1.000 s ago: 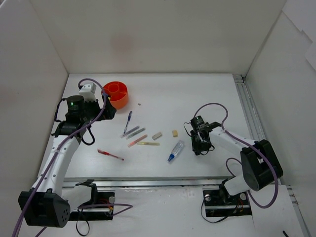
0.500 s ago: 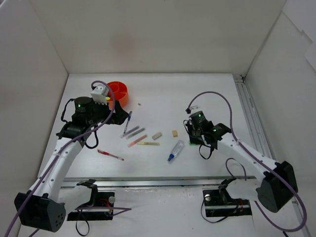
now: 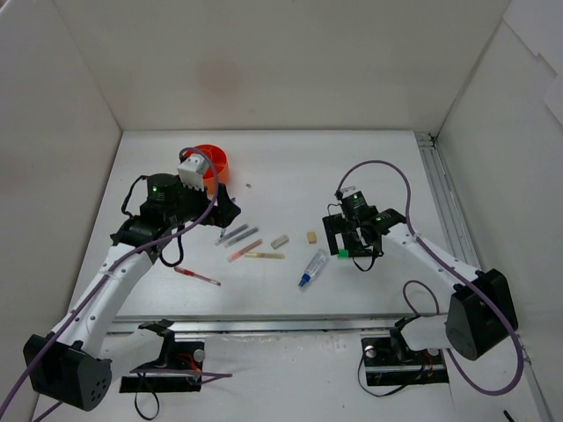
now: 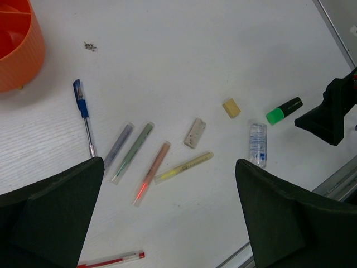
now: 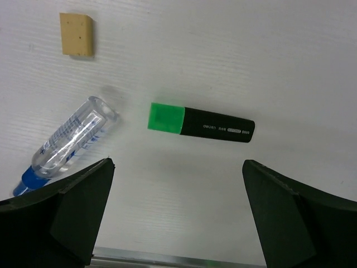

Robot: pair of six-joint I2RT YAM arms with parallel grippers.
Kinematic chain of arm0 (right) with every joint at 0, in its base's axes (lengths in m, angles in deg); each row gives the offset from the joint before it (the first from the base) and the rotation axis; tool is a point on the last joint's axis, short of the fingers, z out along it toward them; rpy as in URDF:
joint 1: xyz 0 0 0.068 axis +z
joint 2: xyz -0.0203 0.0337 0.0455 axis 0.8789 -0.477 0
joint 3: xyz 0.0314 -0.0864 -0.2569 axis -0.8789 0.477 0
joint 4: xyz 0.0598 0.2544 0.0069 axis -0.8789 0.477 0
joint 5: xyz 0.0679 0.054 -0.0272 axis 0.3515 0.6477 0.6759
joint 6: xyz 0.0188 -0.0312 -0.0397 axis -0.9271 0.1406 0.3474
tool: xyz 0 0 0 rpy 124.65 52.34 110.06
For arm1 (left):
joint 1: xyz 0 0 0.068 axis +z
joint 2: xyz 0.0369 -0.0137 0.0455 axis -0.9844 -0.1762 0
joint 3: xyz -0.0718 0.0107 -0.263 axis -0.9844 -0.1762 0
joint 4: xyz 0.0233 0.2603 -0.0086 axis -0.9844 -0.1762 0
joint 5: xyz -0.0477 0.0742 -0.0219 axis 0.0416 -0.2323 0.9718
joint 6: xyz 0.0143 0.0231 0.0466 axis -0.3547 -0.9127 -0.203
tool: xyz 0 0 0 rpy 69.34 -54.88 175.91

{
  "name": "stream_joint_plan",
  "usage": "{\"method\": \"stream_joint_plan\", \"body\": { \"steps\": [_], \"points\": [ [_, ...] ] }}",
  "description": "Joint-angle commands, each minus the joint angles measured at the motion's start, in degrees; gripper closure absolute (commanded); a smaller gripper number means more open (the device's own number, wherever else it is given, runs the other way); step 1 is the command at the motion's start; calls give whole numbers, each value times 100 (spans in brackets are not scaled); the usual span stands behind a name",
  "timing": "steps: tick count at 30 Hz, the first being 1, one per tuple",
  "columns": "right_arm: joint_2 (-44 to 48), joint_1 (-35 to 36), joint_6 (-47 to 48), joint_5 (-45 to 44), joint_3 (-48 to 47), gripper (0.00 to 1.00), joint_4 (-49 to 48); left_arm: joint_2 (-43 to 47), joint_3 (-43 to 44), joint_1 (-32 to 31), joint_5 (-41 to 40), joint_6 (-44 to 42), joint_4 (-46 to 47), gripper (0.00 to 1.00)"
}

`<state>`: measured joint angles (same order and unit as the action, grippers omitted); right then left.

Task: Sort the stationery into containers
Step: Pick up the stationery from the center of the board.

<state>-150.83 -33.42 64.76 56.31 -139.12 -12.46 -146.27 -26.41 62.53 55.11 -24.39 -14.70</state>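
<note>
The right arm reaches in from the lower right of the top view, wrist bent down at centre right. The right gripper (image 5: 178,167) is spread wide and holds nothing. Between its fingers the green-capped highlighter (image 5: 201,125) lies flat on the table (image 5: 234,44), long axis across the wrist frame, cap to the left; the fingers seem clear of it. The left gripper (image 4: 168,164), also spread and empty, hangs over the pens (image 4: 131,152) near the orange organizer (image 3: 218,167) at upper left.
</note>
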Motion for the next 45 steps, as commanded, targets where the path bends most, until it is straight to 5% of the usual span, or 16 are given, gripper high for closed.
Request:
{"method": "stream_joint_plan", "body": {
  "steps": [1,9,23,35,38,39,42,45],
  "points": [
    [-510,-32,650,-112,-499,2,55,-5,288,-105,-150,-247,186,0],
    [-1546,-15,2232,-455,-764,2,476,-49,200,-105,-204,-546,221,0],
    [-2426,-691,2550,-77,-957,2,573,-629,543,-105,-283,-845,186,0],
    [-2883,-1596,2972,1364,-1476,15,591,-1051,868,-105,-387,-880,151,0],
    [-2875,-1702,2964,1628,-1449,36,600,-1069,921,-105,-432,-889,115,0],
    [-2840,-1728,2911,1672,-1423,56,600,-1077,965,-105,-423,-898,107,0],
    [-2805,-1790,2850,1708,-1379,79,591,-1121,1052,-105,-414,-907,63,0],
    [-2778,-1790,2770,1699,-1335,87,591,-1104,1044,-105,-441,-915,28,0]
  ]
}}
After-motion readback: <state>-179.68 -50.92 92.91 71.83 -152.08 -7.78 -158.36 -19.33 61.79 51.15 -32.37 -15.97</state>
